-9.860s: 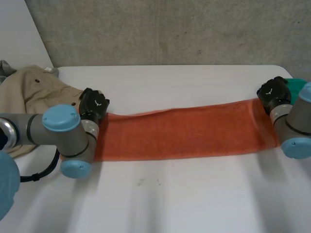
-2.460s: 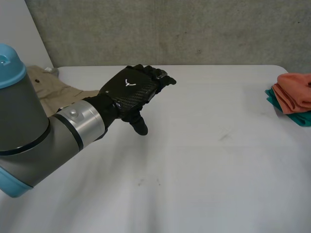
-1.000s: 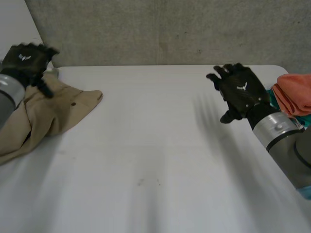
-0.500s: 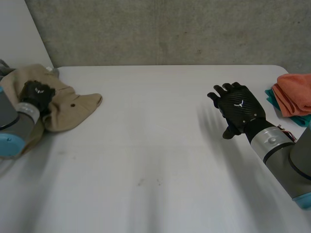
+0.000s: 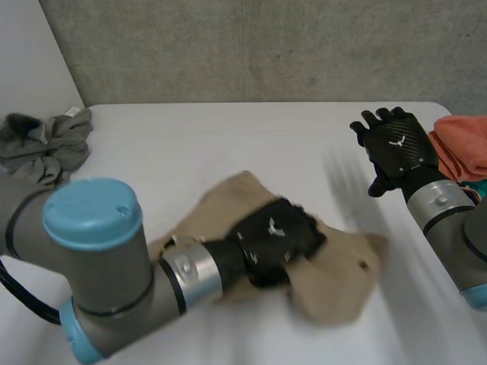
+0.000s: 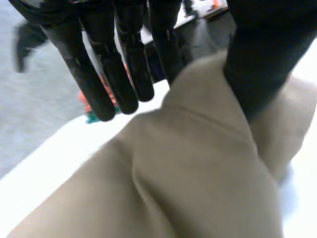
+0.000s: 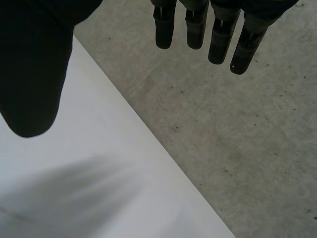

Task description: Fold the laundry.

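Observation:
A beige garment (image 5: 338,277) lies crumpled on the white table (image 5: 228,144), in the middle toward the front. My left hand (image 5: 274,239) grips it near its middle with fingers curled into the cloth. In the left wrist view the beige garment (image 6: 198,173) passes between the thumb and the fingers (image 6: 99,74), pinched there. My right hand (image 5: 396,148) hovers above the table's right side, apart from the garment. Its fingers (image 7: 195,25) are straight and spread, with nothing in them.
A folded orange towel (image 5: 464,152) sits on a teal cloth (image 5: 475,186) at the right edge, just beyond my right hand. A crumpled grey cloth (image 5: 42,141) lies at the far left. A concrete wall stands behind the table.
My left hand closed on the beige garment at the left edge and dragged it to the table's middle, uncovering the grey cloth. My right hand drifted slightly right and back.

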Controlling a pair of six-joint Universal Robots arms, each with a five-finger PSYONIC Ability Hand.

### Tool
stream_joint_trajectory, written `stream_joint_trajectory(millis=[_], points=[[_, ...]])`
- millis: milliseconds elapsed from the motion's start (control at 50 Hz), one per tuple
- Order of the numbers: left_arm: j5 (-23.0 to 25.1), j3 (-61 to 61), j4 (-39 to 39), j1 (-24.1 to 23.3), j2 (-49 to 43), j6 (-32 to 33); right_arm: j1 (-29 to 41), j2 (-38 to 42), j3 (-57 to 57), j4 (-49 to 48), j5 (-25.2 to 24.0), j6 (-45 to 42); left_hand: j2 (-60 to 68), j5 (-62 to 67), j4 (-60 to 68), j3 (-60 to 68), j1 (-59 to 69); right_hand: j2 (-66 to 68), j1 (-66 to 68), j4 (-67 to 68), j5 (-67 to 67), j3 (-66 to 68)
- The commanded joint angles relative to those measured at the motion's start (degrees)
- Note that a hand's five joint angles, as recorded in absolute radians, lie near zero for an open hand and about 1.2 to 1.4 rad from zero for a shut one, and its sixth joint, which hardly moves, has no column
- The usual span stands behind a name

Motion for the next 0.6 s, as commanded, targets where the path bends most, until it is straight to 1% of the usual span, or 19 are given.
stream_joint_trajectory(millis=[20,40,60,100,120,140,180,200,260,280,320,340,360,380,420,440,460,520,600], points=[[-0.68,0.10,-6.37,0.34,4.80,0.25,-0.71,-0.02,-0.82,0.09,-0.68,0.13,-36.67,-36.46,-37.43,-37.50,-34.55,-2.77,-1.81,-3.51,-3.32,-2.47],[-0.95,0.28,-6.45,1.05,5.68,0.16,-0.71,-0.02,-1.00,0.17,-0.68,0.13,-37.17,-36.96,-37.93,-38.01,-35.05,-2.77,-1.81,-3.51,-3.32,-2.47],[-1.91,0.46,-6.46,3.23,7.26,-0.28,-0.62,-0.02,-1.17,0.17,-0.68,0.13,-39.01,-38.80,-39.77,-39.84,-36.89,-2.77,-1.81,-3.51,-3.32,-2.47],[-3.40,0.54,-6.46,5.87,8.76,-0.72,-0.35,-0.02,-1.87,0.87,-0.77,0.21,-42.71,-42.50,-43.47,-43.54,-40.59,-2.77,-1.81,-3.51,-3.32,-2.47],[-5.32,0.46,-6.46,8.06,10.16,-0.98,-0.18,-0.02,-2.23,1.23,-0.94,0.21,-44.39,-44.18,-45.16,-45.23,-42.27,-2.77,-1.81,-3.51,-3.32,-2.47],[-6.47,0.37,-6.46,8.95,10.70,-1.24,-0.09,-0.02,-3.10,2.53,-1.29,0.21,-44.41,-44.20,-45.17,-45.25,-42.29,-2.77,-1.81,-3.51,-3.32,-2.47],[-8.76,0.28,-6.46,10.10,11.67,-1.77,0.00,-0.02,-4.16,4.65,-1.90,0.21,-44.41,-44.20,-45.17,-45.25,-42.29,-2.77,-1.81,-3.51,-3.32,-2.47],[-11.38,0.11,-6.46,10.54,12.37,-2.56,0.00,-0.02,-4.95,5.96,-2.43,0.21,-44.74,-44.53,-45.51,-45.58,-42.62,-2.77,-1.81,-3.51,-3.32,-2.47],[-15.26,-0.33,-6.54,10.81,13.60,-3.79,-0.09,0.25,-8.98,13.51,-5.15,0.21,-46.08,-45.88,-46.85,-46.92,-43.96,-2.77,-1.81,-3.51,-3.32,-2.47],[-18.06,-0.77,-6.89,11.33,14.47,-4.58,-0.09,0.51,-10.21,15.71,-6.12,0.21,-46.76,-46.55,-47.52,-47.59,-44.64,-2.77,-1.81,-3.51,-3.32,-2.47],[-21.06,-1.56,-6.98,12.03,15.18,-5.29,0.26,1.65,-14.17,22.13,-9.54,0.21,-46.76,-46.55,-47.53,-47.60,-44.64,-2.77,-1.81,-3.51,-3.32,-2.47],[-22.55,-2.09,-7.07,12.56,15.36,-5.64,0.44,2.44,-15.57,24.15,-10.77,0.21,-46.76,-46.55,-47.53,-47.60,-44.64,-2.77,-1.81,-3.51,-3.32,-2.47],[-25.70,-3.14,-7.07,13.70,15.88,-6.16,0.61,3.40,-17.07,25.91,-11.92,0.30,-46.60,-46.39,-47.36,-47.43,-44.48,-2.77,-1.81,-3.51,-3.32,-2.47],[-27.21,-3.76,-7.16,14.23,16.15,-6.34,1.22,5.59,-20.30,28.97,-14.02,0.39,-46.43,-46.22,-47.19,-47.27,-44.31,-2.77,-1.81,-3.51,-3.32,-2.47],[-30.46,-4.72,-7.51,15.11,16.50,-6.69,2.19,8.06,-23.83,31.71,-15.26,0.39,-46.26,-46.05,-47.02,-47.10,-44.14,-2.77,-1.81,-3.51,-3.32,-2.47],[-33.53,-5.77,-8.21,15.81,16.59,-6.78,2.72,9.29,-25.68,32.86,-15.96,0.48,-46.26,-46.05,-47.02,-47.10,-44.14,-2.77,-1.81,-3.51,-3.32,-2.47],[-34.95,-6.30,-8.65,16.08,16.59,-6.78,3.68,12.09,-29.52,34.70,-17.28,0.39,-46.43,-46.22,-47.19,-47.26,-44.31,-2.77,-1.81,-3.51,-3.32,-2.47],[-39.08,-8.15,-11.01,16.61,16.42,-6.78,4.92,15.70,-33.24,35.77,-18.34,0.04,-46.26,-46.05,-47.02,-47.10,-44.14,-2.77,-1.81,-3.51,-3.32,-2.47],[-40.24,-10.69,-14.00,17.48,16.24,-6.61,7.03,21.42,-39.13,35.59,-19.05,-0.23,-46.26,-46.05,-47.02,-47.10,-44.14,-2.77,-1.81,-3.51,-3.32,-2.47]])
